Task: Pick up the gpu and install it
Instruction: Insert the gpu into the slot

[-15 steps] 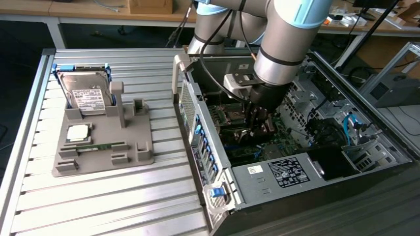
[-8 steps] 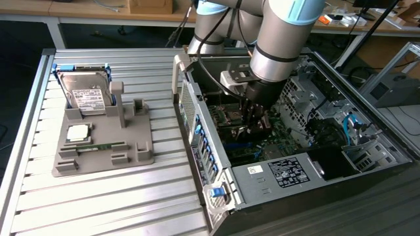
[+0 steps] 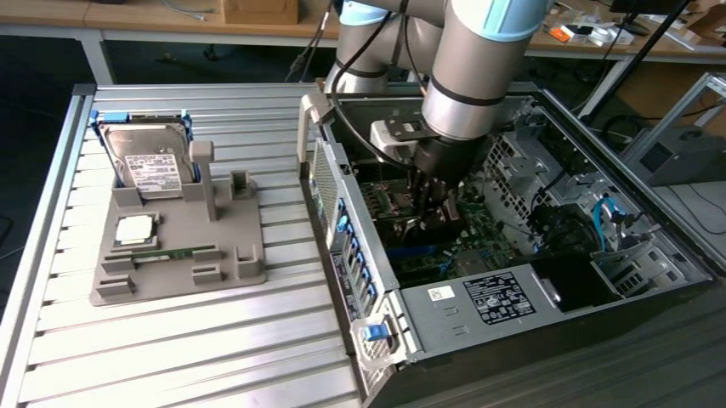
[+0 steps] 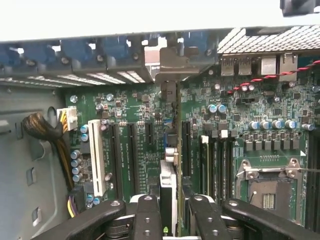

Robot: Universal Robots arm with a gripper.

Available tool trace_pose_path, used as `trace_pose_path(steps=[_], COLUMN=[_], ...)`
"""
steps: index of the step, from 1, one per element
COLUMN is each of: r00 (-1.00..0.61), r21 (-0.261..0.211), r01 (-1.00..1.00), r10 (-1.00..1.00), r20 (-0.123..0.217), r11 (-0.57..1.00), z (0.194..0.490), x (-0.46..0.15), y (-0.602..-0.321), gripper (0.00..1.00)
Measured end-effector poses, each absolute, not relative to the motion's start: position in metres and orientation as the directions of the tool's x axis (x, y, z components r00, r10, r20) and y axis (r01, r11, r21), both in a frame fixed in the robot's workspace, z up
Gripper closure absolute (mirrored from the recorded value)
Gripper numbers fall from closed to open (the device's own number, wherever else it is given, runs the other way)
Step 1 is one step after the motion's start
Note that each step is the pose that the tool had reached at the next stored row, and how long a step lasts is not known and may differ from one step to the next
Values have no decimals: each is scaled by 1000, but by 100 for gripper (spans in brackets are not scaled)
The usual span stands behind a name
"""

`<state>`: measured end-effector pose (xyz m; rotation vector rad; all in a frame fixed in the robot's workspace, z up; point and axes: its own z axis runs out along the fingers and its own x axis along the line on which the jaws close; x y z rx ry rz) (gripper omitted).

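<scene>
Gripper (image 4: 170,210) clenched on gpu (image 4: 172,150), card edge-on, upright over motherboard (image 4: 135,145) slots inside open case (image 3: 340,195); tray (image 3: 238,272) at nine o'clock.

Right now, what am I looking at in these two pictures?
A robot arm reaches into an open computer case lying on a slatted table. One picture looks on from outside; the other comes from a camera on the arm's wrist, facing the green motherboard. The end effector grips a thin card edge-on, the gpu, standing upright among the motherboard's slots. Beside the case, a grey holder carries a hard drive, a square processor chip and a narrow memory stick.
</scene>
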<state>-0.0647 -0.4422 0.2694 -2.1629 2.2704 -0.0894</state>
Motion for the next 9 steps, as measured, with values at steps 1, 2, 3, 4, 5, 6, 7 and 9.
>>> trace_pose_path(steps=[1,2,3,4,5,6,7,9], r00=[-51,-52,-54,-54,-54,-54,-54,-55], r21=[-44,-45,-45,-44,-44,-44,-44,-45], r01=[-998,-998,-998,-998,-998,-998,-998,-998], r10=[-998,-998,-998,-998,-998,-998,-998,-998], r20=[36,36,36,36,36,36,36,36], r11=[49,51,52,52,52,53,53,54], z=[269,268,268,268,268,268,268,268], x=[-66,-69,-70,-71,-71,-71,-71,-72], y=[-442,-442,-442,-442,-443,-443,-443,-444], gripper=[73,73,73,73,73,73,73,73])
